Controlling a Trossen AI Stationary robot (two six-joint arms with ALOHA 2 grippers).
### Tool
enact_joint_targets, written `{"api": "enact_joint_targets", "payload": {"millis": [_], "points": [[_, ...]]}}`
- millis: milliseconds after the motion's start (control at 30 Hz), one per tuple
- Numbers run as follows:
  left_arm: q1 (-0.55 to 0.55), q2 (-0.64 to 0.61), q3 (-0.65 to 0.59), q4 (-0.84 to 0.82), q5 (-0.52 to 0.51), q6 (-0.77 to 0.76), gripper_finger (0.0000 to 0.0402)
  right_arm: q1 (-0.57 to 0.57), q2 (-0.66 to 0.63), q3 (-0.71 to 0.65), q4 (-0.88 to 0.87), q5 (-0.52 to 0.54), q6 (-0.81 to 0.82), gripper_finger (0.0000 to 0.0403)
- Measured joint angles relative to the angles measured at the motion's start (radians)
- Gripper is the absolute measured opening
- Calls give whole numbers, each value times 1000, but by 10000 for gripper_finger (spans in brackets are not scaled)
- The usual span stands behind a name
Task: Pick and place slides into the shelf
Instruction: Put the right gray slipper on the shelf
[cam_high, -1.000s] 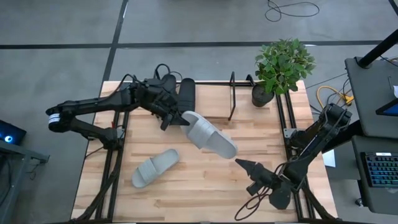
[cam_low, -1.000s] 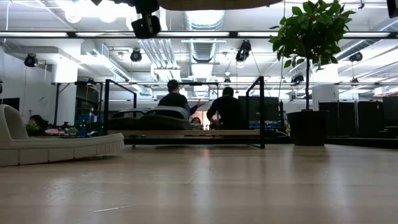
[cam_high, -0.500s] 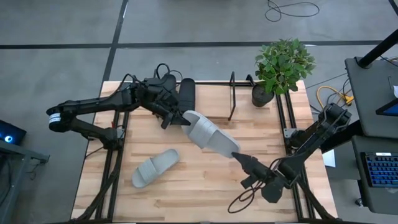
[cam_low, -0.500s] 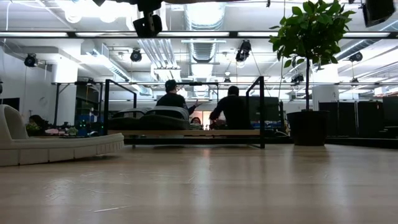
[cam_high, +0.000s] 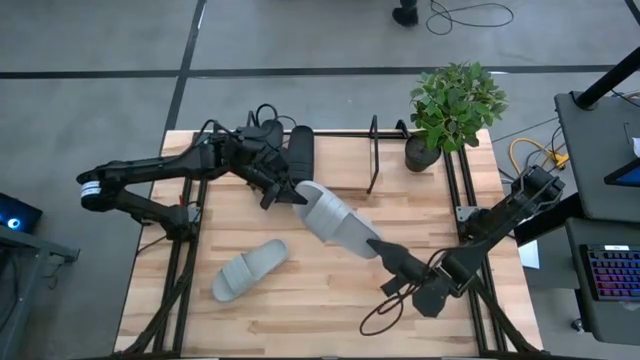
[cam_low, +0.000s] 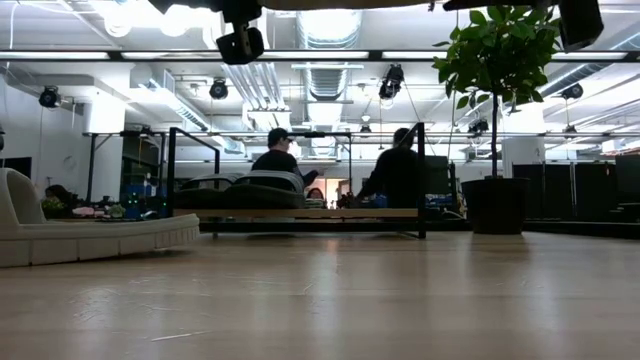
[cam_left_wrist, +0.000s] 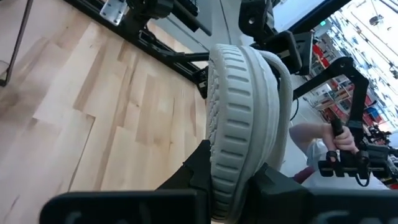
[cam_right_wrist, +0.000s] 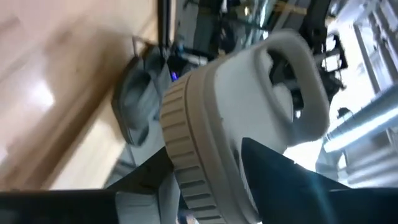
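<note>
On the wooden worktop (cam_high: 330, 290) you still have half of the job to do, I think. At the back stands the low shelf of thin black wire with a pale wooden base (cam_high: 370, 150), and you can see dark rubber slide sandals (cam_high: 300, 150) already lying in its left part; they look like the two black ones, but I cannot tell for sure. One light grey rubber slide with a wide strap (cam_high: 335, 215) is up in the middle, with an arm at each end of it. Your left gripper (cam_high: 285, 192) is shut tight on the end near the shelf; the left wrist view shows the ribbed sole (cam_left_wrist: 239, 112) standing on its edge between the fingers. Your right gripper (cam_high: 385, 255) is at the other end, with its fingers around that end, and I cannot tell if they press it yet. The slide is pale, thick and soft-looking, with ridges along its side. The second light grey slide (cam_high: 250, 270) lies flat on the worktop, well apart from both arms, nearer the front left. So both light grey slides still need to go into the shelf.
</note>
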Motion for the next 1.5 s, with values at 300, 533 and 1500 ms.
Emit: {"api": "enact_joint_targets", "payload": {"millis": [300,533,1500], "points": [[0,12,-2,-3,1,0,12,-4,1,12,40,-69,-27,98],[1,14,-2,1,-2,28,34,-3,2,60,40,-75,67,49],[0,-102,-2,86,-293,520,166,10,-5,79,39,119,281,47]]}}
